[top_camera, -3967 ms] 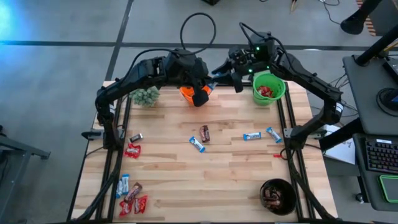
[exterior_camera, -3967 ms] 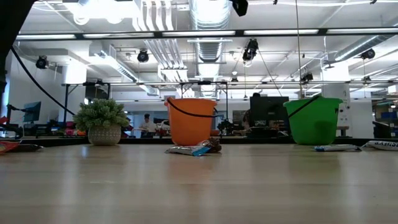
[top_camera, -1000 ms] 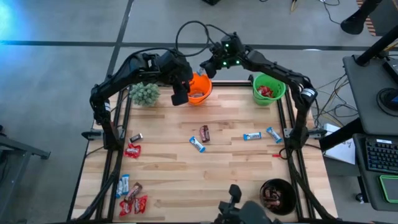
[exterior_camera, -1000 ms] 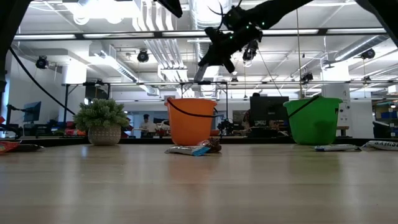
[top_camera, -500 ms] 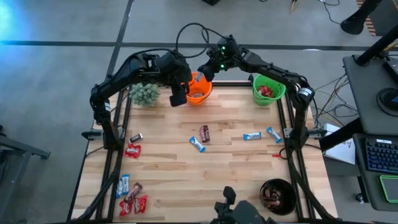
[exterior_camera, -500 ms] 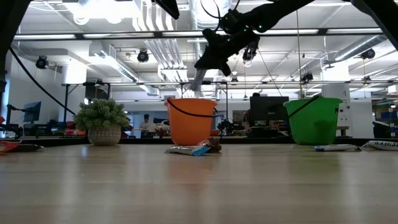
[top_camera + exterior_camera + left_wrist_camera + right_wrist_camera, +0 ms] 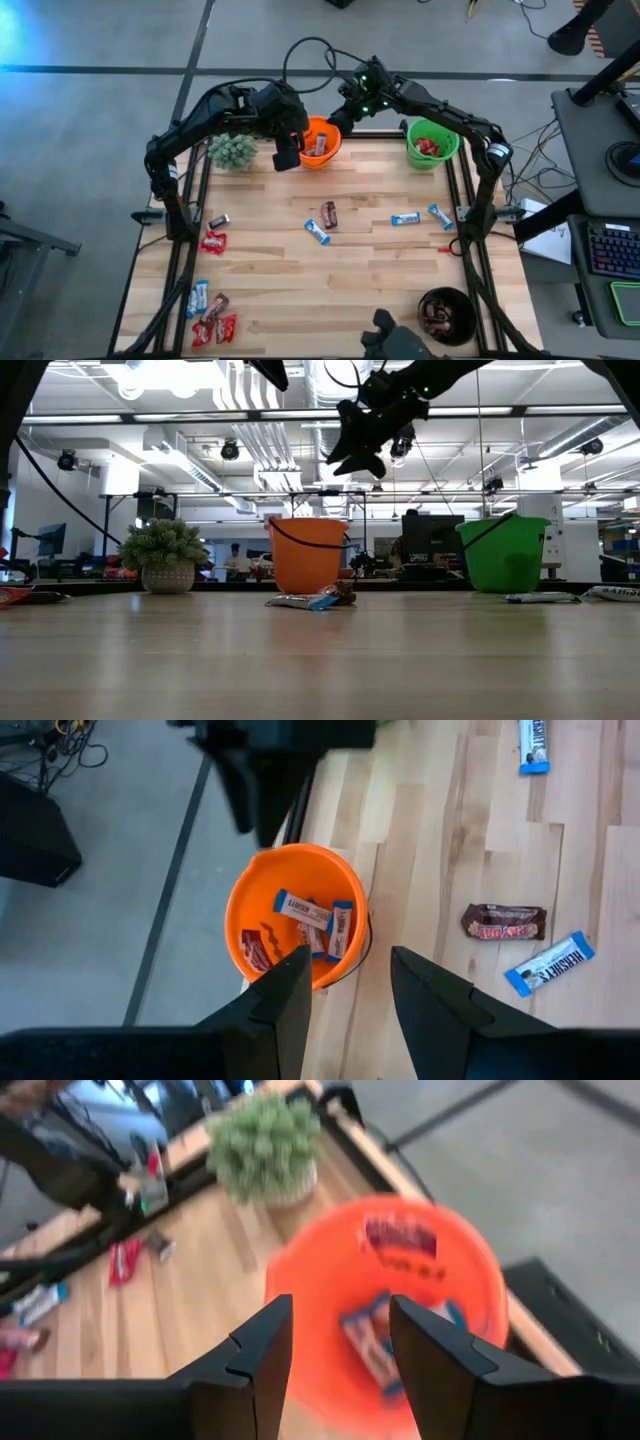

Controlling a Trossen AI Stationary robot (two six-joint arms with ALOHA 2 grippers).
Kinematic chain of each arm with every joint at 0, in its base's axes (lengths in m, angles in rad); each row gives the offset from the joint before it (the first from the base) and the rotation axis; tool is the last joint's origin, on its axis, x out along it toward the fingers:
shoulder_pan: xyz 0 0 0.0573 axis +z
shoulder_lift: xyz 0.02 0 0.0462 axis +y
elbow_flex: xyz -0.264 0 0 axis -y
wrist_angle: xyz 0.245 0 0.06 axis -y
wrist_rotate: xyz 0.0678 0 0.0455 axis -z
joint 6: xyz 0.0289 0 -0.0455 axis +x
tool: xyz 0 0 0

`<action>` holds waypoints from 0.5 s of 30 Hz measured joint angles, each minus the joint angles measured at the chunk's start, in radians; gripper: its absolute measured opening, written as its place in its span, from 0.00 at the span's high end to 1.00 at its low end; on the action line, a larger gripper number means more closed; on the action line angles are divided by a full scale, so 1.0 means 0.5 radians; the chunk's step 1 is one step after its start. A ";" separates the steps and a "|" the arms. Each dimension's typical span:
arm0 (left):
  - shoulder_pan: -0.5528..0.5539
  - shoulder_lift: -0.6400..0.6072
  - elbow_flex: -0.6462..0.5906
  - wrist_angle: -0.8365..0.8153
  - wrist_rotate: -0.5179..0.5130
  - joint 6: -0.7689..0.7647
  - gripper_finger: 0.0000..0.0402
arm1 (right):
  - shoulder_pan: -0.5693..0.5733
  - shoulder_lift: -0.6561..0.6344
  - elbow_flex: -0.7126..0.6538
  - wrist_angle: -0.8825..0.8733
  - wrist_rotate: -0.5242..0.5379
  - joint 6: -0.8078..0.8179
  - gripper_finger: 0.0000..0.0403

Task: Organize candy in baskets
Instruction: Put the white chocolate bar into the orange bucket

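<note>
- Since the earlier frames, my right gripper has come lower at the orange basket, and the light bar it held over the rim half a second ago is gone from its jaws.
- My right gripper now hangs above the orange basket's back rim with its fingers spread and nothing between them; the right wrist view looks at a slant into the basket.
- My left gripper waits just beside the orange basket on its plant side, fingers parted and empty.
- Orange basket: holds light blue-and-white bars and at least one red wrapper, a mixed load by colour.
- Green basket: holds red-wrapped candy.
- Black basket, at the table's near right corner: holds dark brown wrappers, as far as I can tell.
- Candy left on the table: a blue bar and a brown bar mid-table, two blue bars nearer the right edge, and a cluster of red, blue and brown pieces at the near left corner.
- Risk, as I judge it: both grippers crowd the same basket, so a careless withdrawal could knock my arms together or tip the light pot.
- A further risk is missorting, since the orange basket already mixes colours.
</note>
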 joint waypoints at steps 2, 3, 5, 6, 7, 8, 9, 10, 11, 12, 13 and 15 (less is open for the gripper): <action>0.000 0.000 0.000 0.000 0.000 0.002 0.70 | 0.000 -0.037 0.000 -0.152 0.007 -0.037 0.61; 0.000 0.000 0.000 0.000 0.001 0.003 0.70 | 0.000 -0.058 0.000 -0.234 0.012 -0.070 0.61; 0.000 0.000 0.000 0.000 0.001 0.003 0.70 | 0.000 -0.098 0.000 -0.393 0.015 -0.150 0.62; 0.000 0.000 0.000 -0.001 0.001 0.004 0.70 | 0.000 -0.120 0.000 -0.470 0.016 -0.191 0.62; 0.000 0.000 0.000 -0.001 0.002 0.004 0.70 | 0.000 -0.138 0.000 -0.545 0.015 -0.231 0.62; 0.000 0.000 0.000 -0.001 0.002 0.004 0.70 | 0.000 -0.155 0.000 -0.618 0.015 -0.269 0.62; 0.000 0.000 0.000 -0.001 0.002 0.004 0.70 | 0.000 -0.167 0.000 -0.683 0.015 -0.291 0.63; 0.000 0.000 0.000 -0.001 0.002 0.004 0.70 | 0.000 -0.178 0.000 -0.749 0.015 -0.323 0.63; 0.000 0.000 0.000 -0.001 0.002 0.004 0.70 | 0.000 -0.187 0.000 -0.820 0.016 -0.348 0.63; 0.000 0.000 0.000 -0.002 0.002 0.004 0.70 | 0.000 -0.193 0.000 -0.882 0.016 -0.377 0.63; 0.000 0.000 0.000 -0.002 0.003 0.004 0.70 | 0.000 -0.199 0.000 -0.943 0.016 -0.395 0.63; 0.000 0.000 0.000 -0.007 0.003 0.004 0.70 | 0.000 -0.209 0.000 -1.092 0.016 -0.442 0.63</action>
